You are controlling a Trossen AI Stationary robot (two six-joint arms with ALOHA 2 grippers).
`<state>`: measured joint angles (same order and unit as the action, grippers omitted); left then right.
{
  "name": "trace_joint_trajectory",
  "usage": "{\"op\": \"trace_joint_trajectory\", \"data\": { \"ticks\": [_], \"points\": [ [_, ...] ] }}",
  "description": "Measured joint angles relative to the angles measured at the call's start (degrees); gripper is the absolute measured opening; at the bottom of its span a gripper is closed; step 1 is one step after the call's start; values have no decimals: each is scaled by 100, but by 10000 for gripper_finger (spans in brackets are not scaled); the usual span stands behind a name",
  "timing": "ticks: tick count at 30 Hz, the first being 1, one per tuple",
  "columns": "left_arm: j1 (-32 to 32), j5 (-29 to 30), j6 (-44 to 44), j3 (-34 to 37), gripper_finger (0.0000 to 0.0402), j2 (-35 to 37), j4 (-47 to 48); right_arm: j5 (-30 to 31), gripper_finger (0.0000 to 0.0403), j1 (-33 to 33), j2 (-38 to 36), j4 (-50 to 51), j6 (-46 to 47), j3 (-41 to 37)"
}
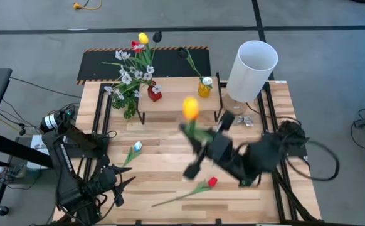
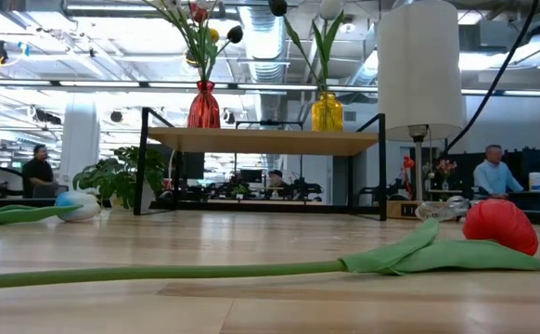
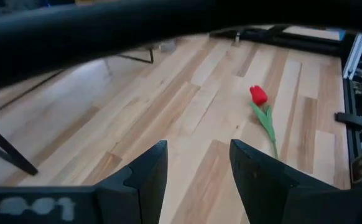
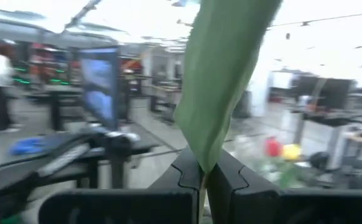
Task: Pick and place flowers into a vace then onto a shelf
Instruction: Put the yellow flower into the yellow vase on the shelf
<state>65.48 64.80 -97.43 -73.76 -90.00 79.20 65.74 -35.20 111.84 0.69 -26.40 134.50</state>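
The right jaws (image 1: 198, 141) are shut tight on the green stem of an orange-yellow tulip (image 1: 190, 108). They hold it up in the air over the middle of the bench (image 1: 170, 182), just in front of the shelf (image 1: 176, 94). In the right wrist view a big green leaf (image 4: 221, 81) sticks up from between the closed fingers.

The shelf is a light wood board on thin black legs, near the far edge of the bench. A red vase (image 1: 154, 94) stands on its left part, full of flowers — small white blossoms (image 1: 129, 74), a red tulip head (image 1: 137, 46), a yellow one (image 1: 143, 38) and a black one (image 1: 157, 36). A yellow vase (image 1: 204, 87) stands on its right part with a black tulip (image 1: 182, 53) in it.

Two flowers lie flat on the bench. A red tulip (image 1: 211, 182) with a long green stem lies near the front edge. A white tulip (image 1: 137, 146) lies toward the left side.

The left jaws (image 1: 115, 182) wait near the front left corner — they are part open and hold nothing.

A white lamp (image 1: 251, 69) stands near the far right corner.
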Motion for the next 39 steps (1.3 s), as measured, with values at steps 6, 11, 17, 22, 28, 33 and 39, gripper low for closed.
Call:
{"op": "trace_joint_trajectory", "data": {
  "ticks": [6, 11, 17, 22, 28, 33, 39],
  "points": [
    [-189, 46, 5, 0, 164, -2, 235, 187, 0, 845, -533, 11, -415, -9],
    [-468, 464, 13, 0, 164, -2, 651, 203, 0, 1729, -829, 19, -580, -4],
    [-834, 884, 0, 0, 164, -2, 1089, 494, 0, 2795, -982, 194, -378, 0],
    [-1068, 1136, 66, 0, 164, -2, 1085, 468, 0, 3477, -950, 797, 321, -4],
    [-1394, 1073, -35, 0, 164, -2, 1079, 423, 0, 4200, -939, 3116, 2601, -9],
    [-1507, 1072, -46, 0, 164, 0, 846, 195, 0, 4541, -939, 4691, 3977, -21],
    [-1568, 1069, -44, 0, 164, 0, 808, 555, 0, 4506, -934, 5133, 4831, -705]
  ]
}}
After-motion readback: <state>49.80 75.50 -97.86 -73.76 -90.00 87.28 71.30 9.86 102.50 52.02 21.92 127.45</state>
